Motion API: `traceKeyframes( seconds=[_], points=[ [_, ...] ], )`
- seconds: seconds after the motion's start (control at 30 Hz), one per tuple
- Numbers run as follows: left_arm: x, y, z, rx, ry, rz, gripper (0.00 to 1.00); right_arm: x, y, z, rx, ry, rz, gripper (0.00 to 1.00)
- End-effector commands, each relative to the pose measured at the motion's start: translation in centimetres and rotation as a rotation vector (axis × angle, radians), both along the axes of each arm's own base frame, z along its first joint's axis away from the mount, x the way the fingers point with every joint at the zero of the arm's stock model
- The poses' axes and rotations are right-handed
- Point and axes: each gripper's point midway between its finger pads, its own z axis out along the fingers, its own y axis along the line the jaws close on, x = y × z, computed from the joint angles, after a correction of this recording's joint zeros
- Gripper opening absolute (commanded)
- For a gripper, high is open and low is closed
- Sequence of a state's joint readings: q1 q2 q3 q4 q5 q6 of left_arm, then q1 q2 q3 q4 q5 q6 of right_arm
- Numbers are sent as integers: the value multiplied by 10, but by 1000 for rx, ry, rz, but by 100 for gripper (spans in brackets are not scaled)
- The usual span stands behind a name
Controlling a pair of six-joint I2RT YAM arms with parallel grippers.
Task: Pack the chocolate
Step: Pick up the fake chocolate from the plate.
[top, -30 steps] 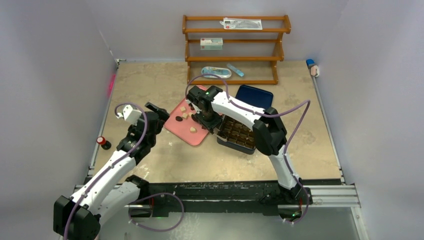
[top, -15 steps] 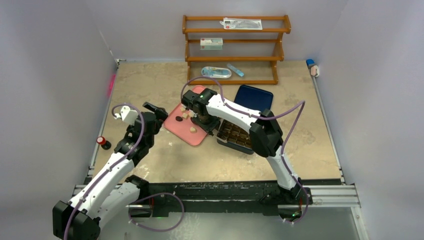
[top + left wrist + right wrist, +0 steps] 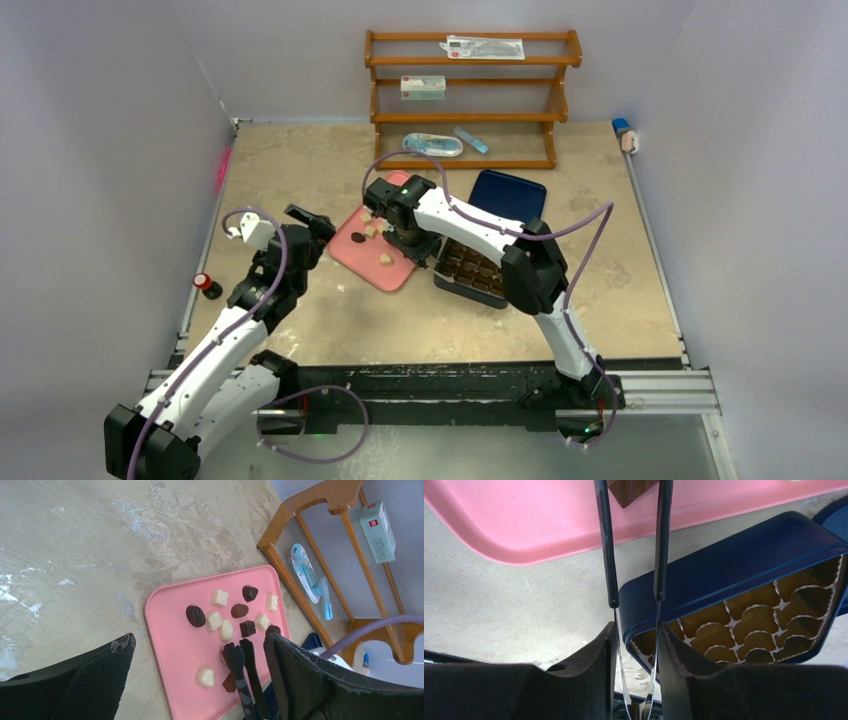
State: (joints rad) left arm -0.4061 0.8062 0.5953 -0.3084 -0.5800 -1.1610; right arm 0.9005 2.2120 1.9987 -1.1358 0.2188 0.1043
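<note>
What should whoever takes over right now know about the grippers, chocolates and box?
Left gripper: open, empty, hovering left of the tray.
Right gripper: shut on tongs, tips apart and empty over the tray.
Chocolates: about a dozen on the tray. The box sits to its right; the cups in view are empty.
Done: nothing visibly packed.
Left: move every piece into the box.

small box (image 3: 378, 531) on wooden rack (image 3: 372, 100): red square mark near one end, lettering too small to read
flat packet (image 3: 485, 47), top shelf: dark print, not legible
blister pack (image 3: 306, 571), bottom shelf: blue backing, no words made out
readable text, all views: none
</note>
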Motion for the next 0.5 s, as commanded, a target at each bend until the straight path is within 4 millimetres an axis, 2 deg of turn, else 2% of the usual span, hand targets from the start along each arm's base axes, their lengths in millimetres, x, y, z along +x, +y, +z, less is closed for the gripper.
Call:
traceKeyframes(
  seconds=[0.0,0.23,0.43,0.47],
  points=[
    [0,3,1,-9,-8,13,100,7,5,39,87,-89,-2,0],
    [1,2,0,-8,-6,14,100,8,8,46,113,-105,1,0],
    [1,2,-1,-6,-1,12,100,3,4,42,102,-78,-8,0],
    [1,2,-1,-6,-1,11,100,-1,4,42,103,-65,-10,4]
  ],
)
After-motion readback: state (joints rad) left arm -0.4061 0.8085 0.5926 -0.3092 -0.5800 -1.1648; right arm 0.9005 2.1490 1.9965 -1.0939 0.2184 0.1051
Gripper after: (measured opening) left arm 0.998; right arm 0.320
